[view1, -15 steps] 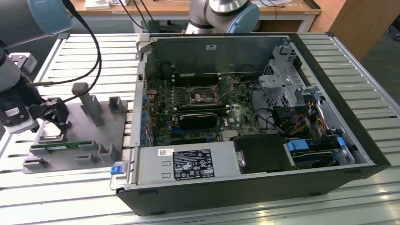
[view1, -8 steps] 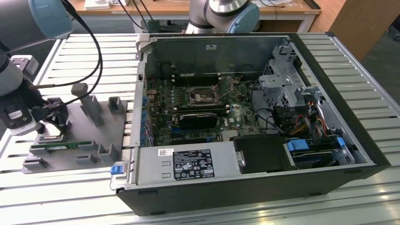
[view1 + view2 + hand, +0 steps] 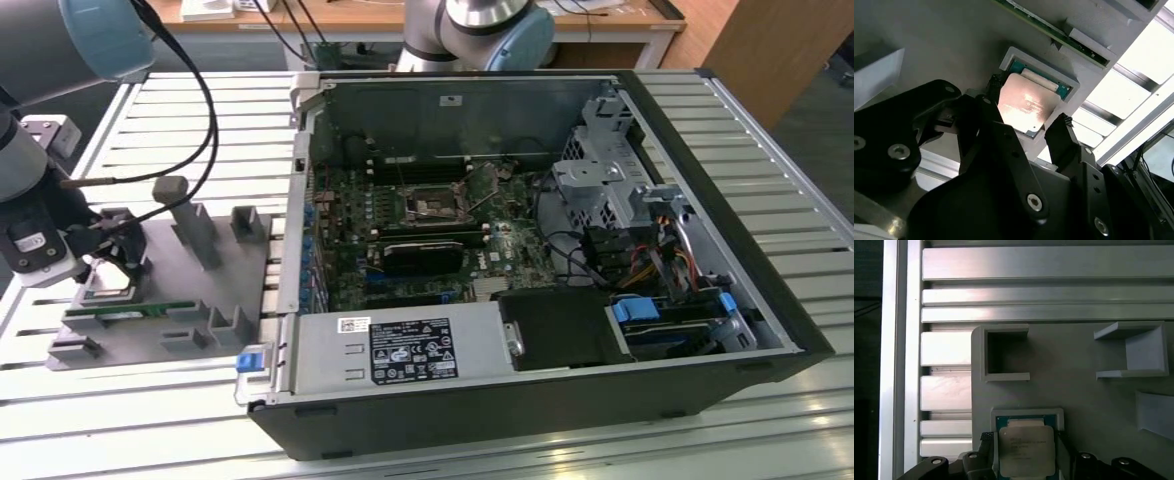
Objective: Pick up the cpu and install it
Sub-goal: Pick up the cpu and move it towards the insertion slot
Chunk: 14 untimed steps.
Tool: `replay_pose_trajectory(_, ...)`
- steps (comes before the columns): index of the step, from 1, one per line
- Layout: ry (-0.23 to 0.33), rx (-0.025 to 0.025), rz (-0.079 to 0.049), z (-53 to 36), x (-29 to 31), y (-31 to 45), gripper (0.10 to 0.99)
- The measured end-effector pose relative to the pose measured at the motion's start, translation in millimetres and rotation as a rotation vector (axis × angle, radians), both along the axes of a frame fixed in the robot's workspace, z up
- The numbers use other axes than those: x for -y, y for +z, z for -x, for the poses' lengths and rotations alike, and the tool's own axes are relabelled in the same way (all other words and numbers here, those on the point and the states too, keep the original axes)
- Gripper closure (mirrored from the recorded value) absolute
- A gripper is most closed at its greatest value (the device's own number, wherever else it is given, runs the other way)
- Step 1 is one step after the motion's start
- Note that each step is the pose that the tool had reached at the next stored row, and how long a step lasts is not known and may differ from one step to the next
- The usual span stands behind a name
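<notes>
Squarely between the released jaws lies the cpu (image 3: 1026, 102), flat in its pocket (image 3: 1026, 412) in the holder (image 3: 1084, 390); the gripper (image 3: 1026, 112) straddles it, one jaw at each opposite edge, and whether either touches cannot be told.

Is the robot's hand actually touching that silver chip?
Cannot tell. In the second wrist view the gripper straddles the cpu in its grey holder, but no contact or gap shows plainly.

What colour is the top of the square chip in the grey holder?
Silver-grey metal: the flat square cpu chip, clearest in the first wrist view.
</notes>
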<state>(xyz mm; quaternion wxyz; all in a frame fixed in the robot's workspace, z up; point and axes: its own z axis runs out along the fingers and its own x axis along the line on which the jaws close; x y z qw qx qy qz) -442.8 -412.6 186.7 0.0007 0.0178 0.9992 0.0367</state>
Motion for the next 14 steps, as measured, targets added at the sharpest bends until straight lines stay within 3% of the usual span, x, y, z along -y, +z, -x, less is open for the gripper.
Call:
replay_pose_trajectory(1,0.0,0.0001,0.0,0.0,0.0,1.3,0.451)
replay_pose_trajectory(14,0.013,-0.0002,-0.003,0.3,2.9,-2.0,0.451)
